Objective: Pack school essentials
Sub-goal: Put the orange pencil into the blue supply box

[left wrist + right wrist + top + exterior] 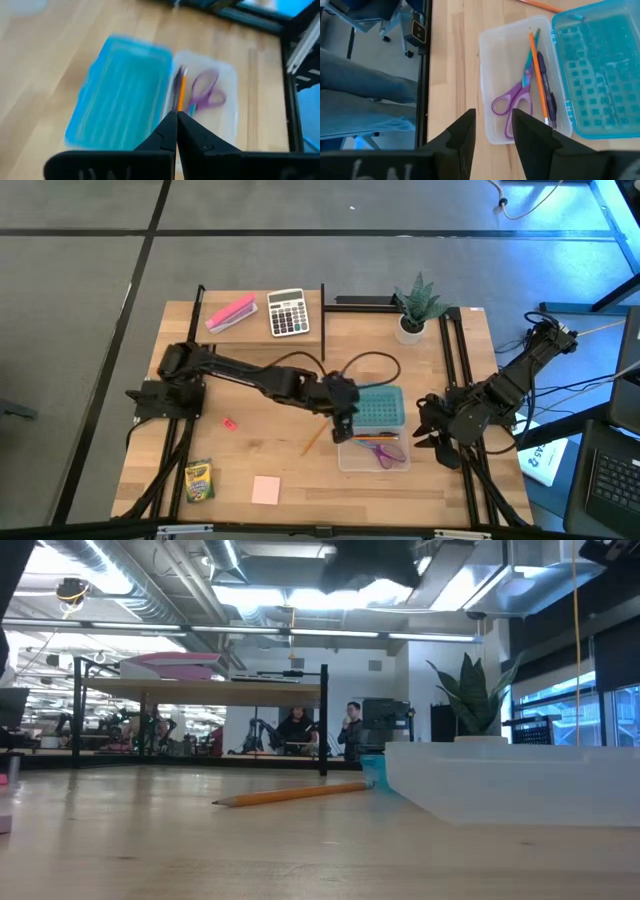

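Note:
A clear plastic box (346, 462) lies right of centre with its blue lid (385, 405) open toward the far side. Inside it are purple-handled scissors (512, 102), an orange pencil (537, 70) and a dark pen. A second orange pencil (313, 440) lies flat on the table just left of the box. The red eraser piece (228, 423), crayon box (199, 480) and pink notepad (266, 490) lie on the near left. My left gripper (177, 116) hovers shut and empty above the box's left end. My right gripper (493, 117) waits open, right of the box.
A raised shelf at the far edge carries the grey-white calculator (288, 312) and the pink stapler-like block (231, 313). A potted plant (414, 308) stands at the far right. Black frame rails run along the table's left and right sides. People sit in the room beyond.

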Controlling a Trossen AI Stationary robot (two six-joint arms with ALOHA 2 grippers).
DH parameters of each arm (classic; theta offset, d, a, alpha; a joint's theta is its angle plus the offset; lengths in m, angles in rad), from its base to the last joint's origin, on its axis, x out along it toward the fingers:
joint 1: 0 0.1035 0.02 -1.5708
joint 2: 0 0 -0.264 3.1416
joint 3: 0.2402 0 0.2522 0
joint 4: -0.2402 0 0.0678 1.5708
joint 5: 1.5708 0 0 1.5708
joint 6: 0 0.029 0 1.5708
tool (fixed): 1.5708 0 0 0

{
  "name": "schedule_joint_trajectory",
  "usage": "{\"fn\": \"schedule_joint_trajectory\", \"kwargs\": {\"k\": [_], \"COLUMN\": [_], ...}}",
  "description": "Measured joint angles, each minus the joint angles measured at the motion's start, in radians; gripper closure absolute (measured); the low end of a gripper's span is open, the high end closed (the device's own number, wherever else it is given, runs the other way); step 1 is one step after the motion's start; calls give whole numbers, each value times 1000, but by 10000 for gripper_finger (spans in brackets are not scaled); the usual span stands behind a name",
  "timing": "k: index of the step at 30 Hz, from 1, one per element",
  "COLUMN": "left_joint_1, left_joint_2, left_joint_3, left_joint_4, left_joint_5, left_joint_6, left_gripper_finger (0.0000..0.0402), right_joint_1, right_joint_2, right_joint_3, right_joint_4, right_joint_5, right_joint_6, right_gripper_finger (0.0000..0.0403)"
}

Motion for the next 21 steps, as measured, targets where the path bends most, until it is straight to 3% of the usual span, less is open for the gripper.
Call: {"fn": "schedule_joint_trajectory", "kwargs": {"k": [6, 11, 17, 21], "left_joint_1": [-35, -70, -107, -169], "left_joint_2": [-19, -16, -13, -13], "left_joint_3": [1, 1, 1, 0], "left_joint_4": [-252, -425, -459, -458], "left_joint_5": [-41, 44, 122, 66], "left_joint_6": [-238, -387, -501, -530], "left_gripper_finger": [401, 401, 400, 401], "right_joint_1": [0, 0, 0, 0], "right_joint_2": [9, 11, 11, 11], "right_joint_3": [1, 1, 1, 1], "right_joint_4": [2, 0, 0, 0], "right_joint_5": [0, 0, -5, -8], "right_joint_6": [-20, -22, -24, -34], "right_gripper_finger": [274, 274, 274, 274]}}
